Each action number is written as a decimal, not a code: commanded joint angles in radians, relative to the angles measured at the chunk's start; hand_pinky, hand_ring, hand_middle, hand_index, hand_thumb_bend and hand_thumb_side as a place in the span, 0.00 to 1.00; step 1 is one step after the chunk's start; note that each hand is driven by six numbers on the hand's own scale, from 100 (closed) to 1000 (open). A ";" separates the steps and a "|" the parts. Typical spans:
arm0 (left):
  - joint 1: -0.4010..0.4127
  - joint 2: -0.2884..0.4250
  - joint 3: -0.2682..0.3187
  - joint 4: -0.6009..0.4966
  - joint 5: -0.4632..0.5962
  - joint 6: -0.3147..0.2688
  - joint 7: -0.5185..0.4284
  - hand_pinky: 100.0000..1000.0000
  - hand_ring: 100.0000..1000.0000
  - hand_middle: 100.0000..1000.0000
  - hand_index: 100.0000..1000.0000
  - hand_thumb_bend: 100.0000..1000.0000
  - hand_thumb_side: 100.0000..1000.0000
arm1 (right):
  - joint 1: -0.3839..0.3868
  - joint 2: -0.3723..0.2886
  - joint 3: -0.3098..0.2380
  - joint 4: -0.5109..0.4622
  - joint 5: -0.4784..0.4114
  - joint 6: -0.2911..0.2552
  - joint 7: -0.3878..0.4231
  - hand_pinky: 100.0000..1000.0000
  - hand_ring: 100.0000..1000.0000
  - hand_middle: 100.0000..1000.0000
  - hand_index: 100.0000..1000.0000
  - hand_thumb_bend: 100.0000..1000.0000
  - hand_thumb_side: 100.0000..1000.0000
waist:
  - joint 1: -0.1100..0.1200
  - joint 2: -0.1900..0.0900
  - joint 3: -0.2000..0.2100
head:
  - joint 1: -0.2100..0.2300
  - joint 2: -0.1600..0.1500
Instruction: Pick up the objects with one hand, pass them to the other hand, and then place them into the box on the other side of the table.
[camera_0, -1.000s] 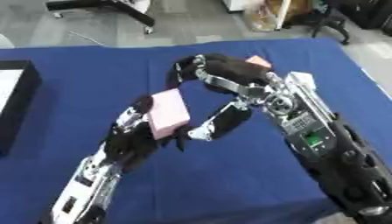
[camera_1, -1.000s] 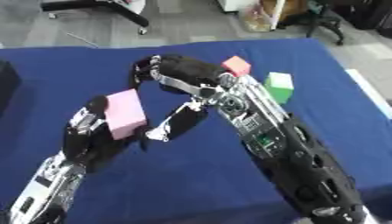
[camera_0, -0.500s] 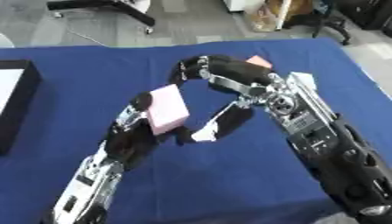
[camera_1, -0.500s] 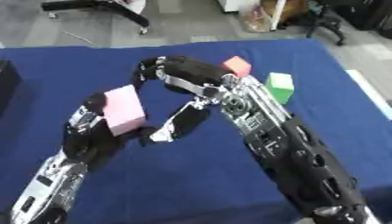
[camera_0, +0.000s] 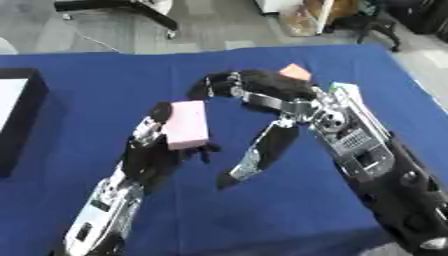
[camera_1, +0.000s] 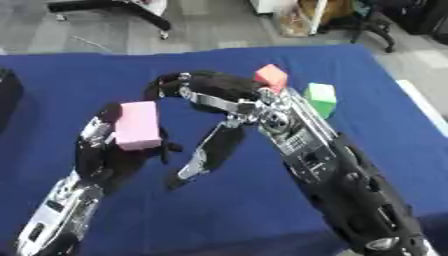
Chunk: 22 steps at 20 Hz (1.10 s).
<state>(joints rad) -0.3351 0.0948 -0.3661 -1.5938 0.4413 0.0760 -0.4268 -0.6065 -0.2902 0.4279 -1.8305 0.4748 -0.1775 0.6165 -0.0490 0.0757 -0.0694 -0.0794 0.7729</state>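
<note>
Left hand grips a pink block, its fingers curled round the block's lower edge and left side; the block is held upright above the blue table, left of centre. Right hand lies just beyond and to the right of the block, apart from it, with fingers curled downward and nothing visibly in them. One long dark and silver finger or thumb of the right hand reaches down toward the table between the two arms, ending near the left hand without touching the block.

Left eye view: a black box with a pale inside stands at the table's left edge. The red block shows only as a corner behind the right wrist. Of the green block only a pale sliver shows beside the right forearm.

Right eye view: the box is reduced to a dark strip at the left edge. The red block is seen whole, resting on the table beside the right wrist. The green block is seen whole, just right of the forearm and near the red block, apart from it.
</note>
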 joint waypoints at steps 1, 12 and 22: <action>-0.021 -0.004 0.019 0.014 -0.010 -0.004 0.021 0.75 0.36 0.15 0.41 0.03 0.87 | -0.011 -0.011 -0.012 -0.056 -0.045 -0.012 0.013 0.85 0.96 0.88 0.91 0.81 0.47 | 0.002 -0.011 -0.003 | 0.004 -0.003; -0.031 -0.005 0.061 0.097 -0.074 -0.023 0.100 0.74 0.35 0.13 0.39 0.00 0.84 | -0.026 -0.031 -0.083 -0.169 -0.057 -0.002 -0.108 0.85 0.93 0.87 0.91 0.79 0.53 | 0.002 -0.011 -0.005 | -0.008 -0.003; -0.019 0.009 0.129 0.082 -0.076 -0.058 0.165 0.74 0.35 0.13 0.40 0.00 0.82 | -0.025 -0.036 -0.106 -0.169 -0.052 -0.024 -0.179 0.85 0.92 0.86 0.90 0.77 0.55 | 0.000 -0.016 0.000 | -0.023 -0.003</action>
<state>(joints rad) -0.3432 0.0956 -0.2548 -1.4872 0.3683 0.0243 -0.2748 -0.6166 -0.3072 0.3376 -1.9793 0.4256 -0.1968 0.4497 -0.0504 0.0756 -0.0696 -0.0981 0.7729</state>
